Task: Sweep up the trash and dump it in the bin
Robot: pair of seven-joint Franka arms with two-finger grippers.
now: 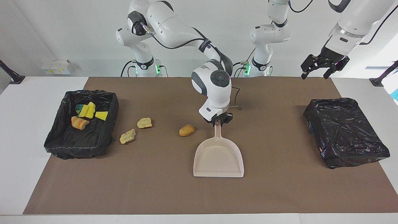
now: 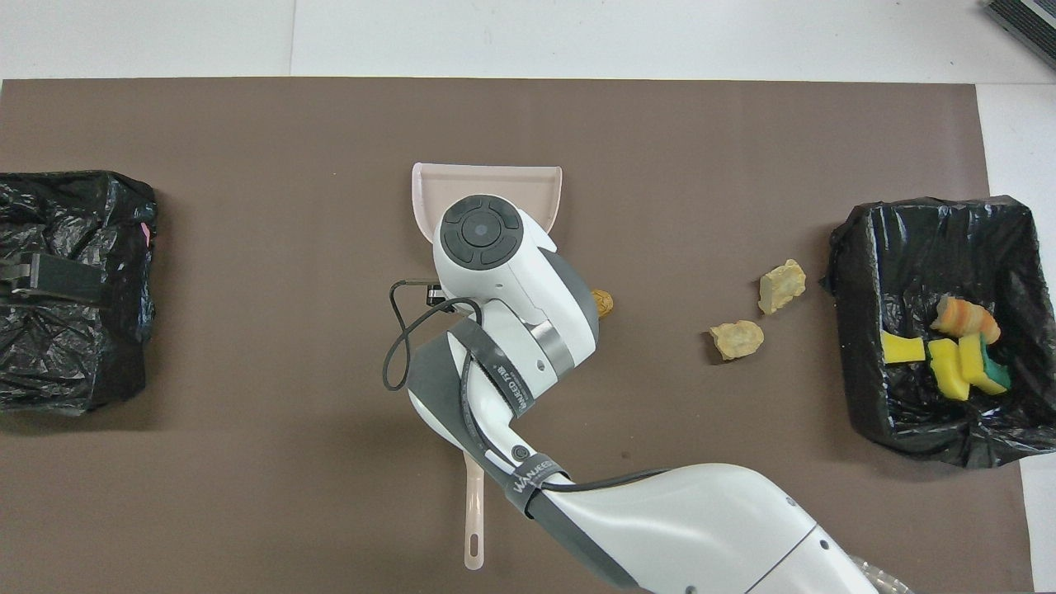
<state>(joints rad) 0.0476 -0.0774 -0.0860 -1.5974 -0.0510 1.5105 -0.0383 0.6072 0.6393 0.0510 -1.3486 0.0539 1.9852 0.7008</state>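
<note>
The beige dustpan lies flat mid-mat, mouth away from the robots. My right gripper stands over its handle tip, open, fingers loosely flanking it. A tan-orange lump of trash lies beside the handle. Two pale yellow lumps rest between it and the bin. In the bin are green-and-yellow blocks and an orange-striped piece. The brush handle pokes out under the right arm, bristles hidden. My left gripper waits open, raised.
A second box wrapped in black plastic sits at the left arm's end of the brown mat. A black cable loops beside the right wrist.
</note>
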